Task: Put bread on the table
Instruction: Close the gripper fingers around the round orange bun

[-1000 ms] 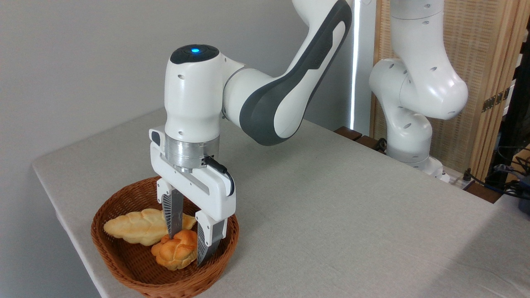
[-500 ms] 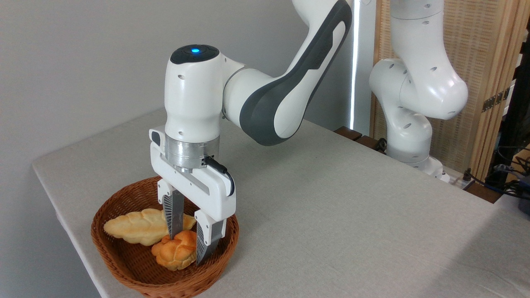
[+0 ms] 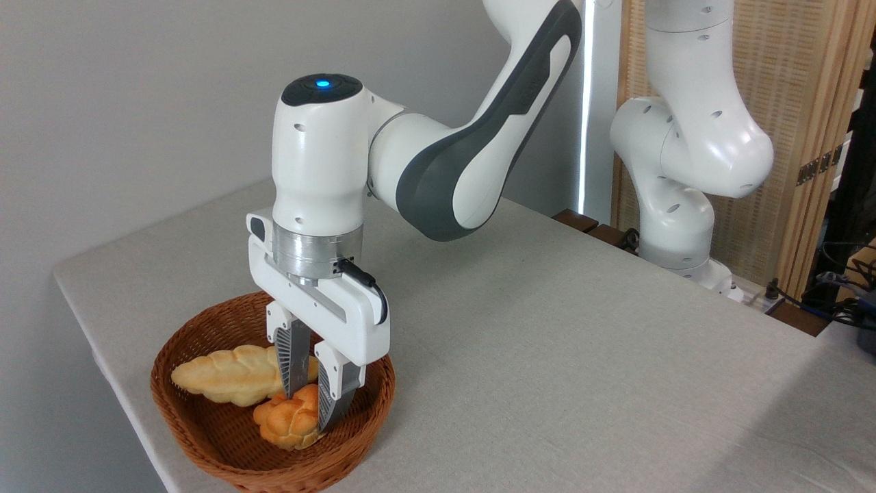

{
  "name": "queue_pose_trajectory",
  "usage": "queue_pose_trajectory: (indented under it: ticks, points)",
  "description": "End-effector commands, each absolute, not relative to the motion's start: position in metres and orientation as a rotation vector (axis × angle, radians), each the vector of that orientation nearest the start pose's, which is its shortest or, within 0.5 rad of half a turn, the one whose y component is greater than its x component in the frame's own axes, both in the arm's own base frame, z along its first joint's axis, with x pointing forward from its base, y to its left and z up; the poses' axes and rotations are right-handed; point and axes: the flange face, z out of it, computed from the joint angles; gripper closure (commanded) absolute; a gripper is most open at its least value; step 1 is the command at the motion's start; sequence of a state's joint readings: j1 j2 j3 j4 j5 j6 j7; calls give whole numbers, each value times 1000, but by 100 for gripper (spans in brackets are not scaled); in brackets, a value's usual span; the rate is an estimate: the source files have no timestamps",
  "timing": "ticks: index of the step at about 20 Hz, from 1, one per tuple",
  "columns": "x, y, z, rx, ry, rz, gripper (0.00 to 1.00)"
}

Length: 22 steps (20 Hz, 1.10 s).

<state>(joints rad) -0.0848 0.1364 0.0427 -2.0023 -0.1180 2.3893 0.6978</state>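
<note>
Gripper [image 3: 307,409] clamped on the bread [image 3: 291,421] inside the basket [image 3: 205,438].
Its two fingers pressed the bun from both sides, and the pale loaf [image 3: 229,374] lay just behind; the basket stood at the front left corner of the table [image 3: 547,342].

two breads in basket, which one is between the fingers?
The round orange bun, pinched by the gripper; the long pale braided loaf lies behind, untouched.
</note>
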Motion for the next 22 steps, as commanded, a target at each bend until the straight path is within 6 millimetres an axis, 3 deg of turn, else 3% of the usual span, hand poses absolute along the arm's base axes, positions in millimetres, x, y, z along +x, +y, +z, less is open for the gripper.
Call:
queue_pose_trajectory:
  ticks: [1, 13, 15, 19, 22]
  points:
    - [605, -20, 413, -2936, 1014, -435, 44]
    - [604, -15, 422, -2946, 992, -449, 44]
    - [603, -7, 426, -2948, 973, -457, 44]
    - [602, -8, 444, -2953, 948, -510, 44]
    - [601, -8, 447, -2967, 936, -524, 46]
